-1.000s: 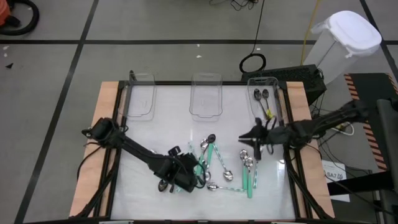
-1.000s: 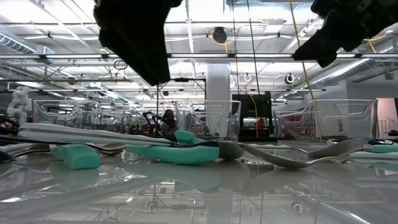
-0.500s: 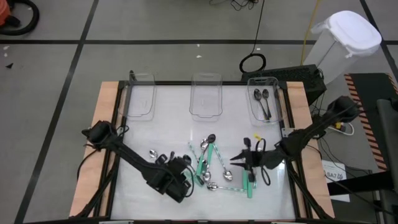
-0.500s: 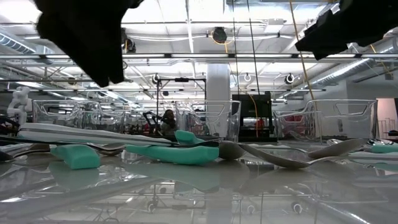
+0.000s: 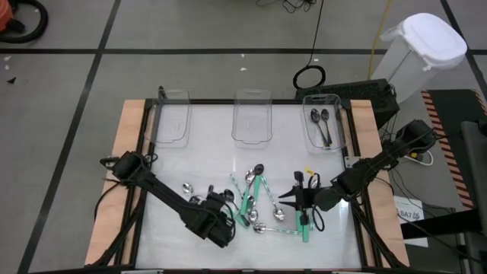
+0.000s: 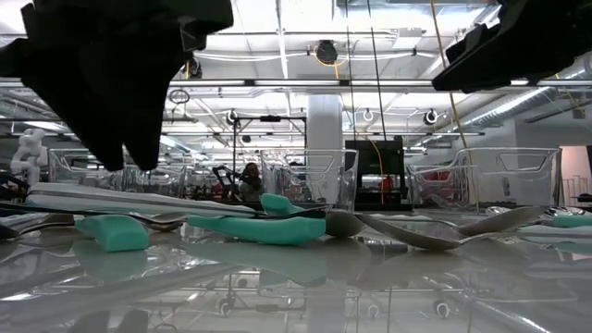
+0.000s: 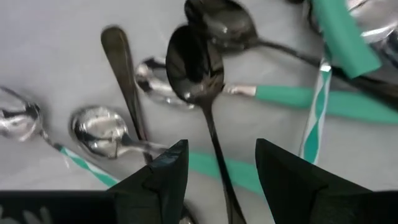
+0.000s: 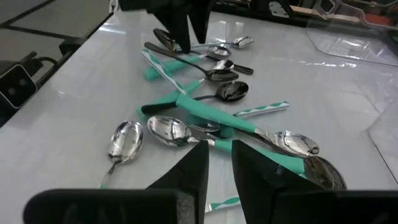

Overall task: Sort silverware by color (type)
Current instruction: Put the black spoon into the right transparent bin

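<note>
The silverware lies in a loose pile mid-table: shiny silver spoons, dark spoons and teal-handled ones. Two dark spoons lie in the far right clear bin. My left gripper hangs open over the pile's left side and points steeply down. Its fingers stand on either side of a dark spoon's handle, and that spoon's bowl lies on the table beyond. My right gripper hovers at the pile's right side. It is slightly open and has nothing between its fingers.
Three clear bins stand along the far edge: left, middle, right. A lone silver spoon lies left of the pile. Wooden rails edge the table on both sides. A white bucket stands off the table at the far right.
My right gripper has come from beside the right bin toward the near edge and the pile, sinking a little. My left gripper has shifted left and down over the pile's left side and rolled about its own axis. The spoons have not moved.
</note>
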